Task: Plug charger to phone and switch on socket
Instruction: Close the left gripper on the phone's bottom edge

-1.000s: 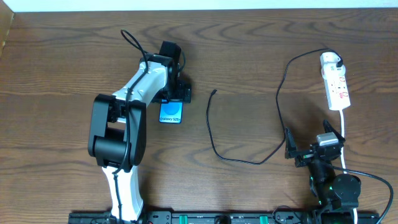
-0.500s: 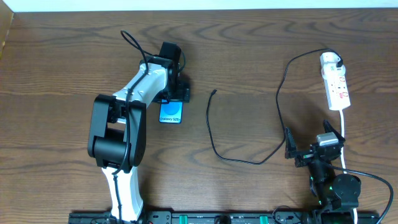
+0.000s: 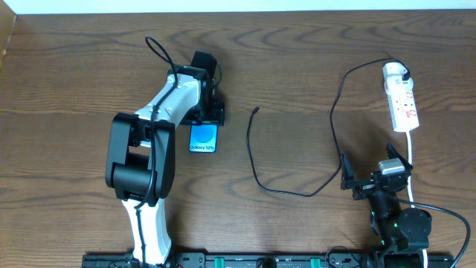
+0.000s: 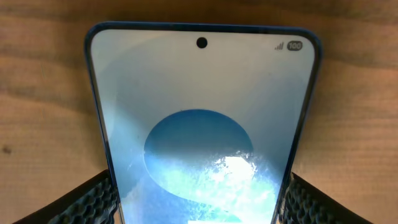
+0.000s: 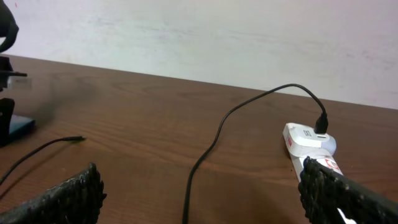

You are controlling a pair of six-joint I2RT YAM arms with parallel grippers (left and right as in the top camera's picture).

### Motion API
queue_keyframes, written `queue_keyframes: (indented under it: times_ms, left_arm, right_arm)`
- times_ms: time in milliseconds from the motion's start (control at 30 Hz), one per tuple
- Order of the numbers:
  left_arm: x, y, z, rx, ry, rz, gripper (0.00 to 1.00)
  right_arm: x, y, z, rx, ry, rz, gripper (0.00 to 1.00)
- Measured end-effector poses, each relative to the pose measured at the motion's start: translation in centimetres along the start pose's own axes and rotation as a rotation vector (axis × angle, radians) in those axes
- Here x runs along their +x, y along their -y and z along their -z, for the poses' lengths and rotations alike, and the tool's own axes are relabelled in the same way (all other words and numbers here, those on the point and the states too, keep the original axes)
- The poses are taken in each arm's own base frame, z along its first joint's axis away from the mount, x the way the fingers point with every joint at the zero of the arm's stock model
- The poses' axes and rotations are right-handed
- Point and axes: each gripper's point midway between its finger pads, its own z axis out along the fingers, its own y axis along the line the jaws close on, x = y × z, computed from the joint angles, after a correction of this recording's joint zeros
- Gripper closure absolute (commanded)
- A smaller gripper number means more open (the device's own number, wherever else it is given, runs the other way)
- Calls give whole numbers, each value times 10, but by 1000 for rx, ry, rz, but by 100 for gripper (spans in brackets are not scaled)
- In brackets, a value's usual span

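Clamping the phone (image 4: 202,112) by its long edges, left fingers (image 4: 93,202) hold it screen-up, desk (image 3: 74,74) beneath, left of centre. Dark frame, pale cyan screen, blue disc, punch-hole camera on top. The charger (image 3: 248,145): thin black cable curling mid-desk, tip free, white plug head seated in the socket (image 3: 401,104), far right. Wide apart, the right fingers (image 5: 74,193) grasp nothing.

White-and-black left arm (image 3: 167,100), perhaps dimpled claw pads (image 4: 93,200)

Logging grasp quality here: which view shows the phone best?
Left wrist: the phone fills the frame, lit screen clear, jaws flanking its lower edges. Overhead shows it small, one end under the left gripper. Right wrist catches only a blurred corner.
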Motion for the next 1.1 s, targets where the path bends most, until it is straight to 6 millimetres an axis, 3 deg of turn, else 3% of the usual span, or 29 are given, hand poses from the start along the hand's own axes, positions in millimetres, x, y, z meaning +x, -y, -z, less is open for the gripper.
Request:
queue_keyframes:
  times_ms: [400,533,700,1100]
  left_arm:
    - [3,9,57,60,33,31,24]
    - [-5,10,50,69,72,34,25]
    - [7,8,18,58,18,51,24]
    - [7,7,2,62,34,77,24]
  right_arm:
    - [0,0,0,0,0,0,1]
    - [0,0,0,0,-1,0,1]
    - [0,0,0,0,0,0,1]
    - [0,0,0,0,0,0,1]
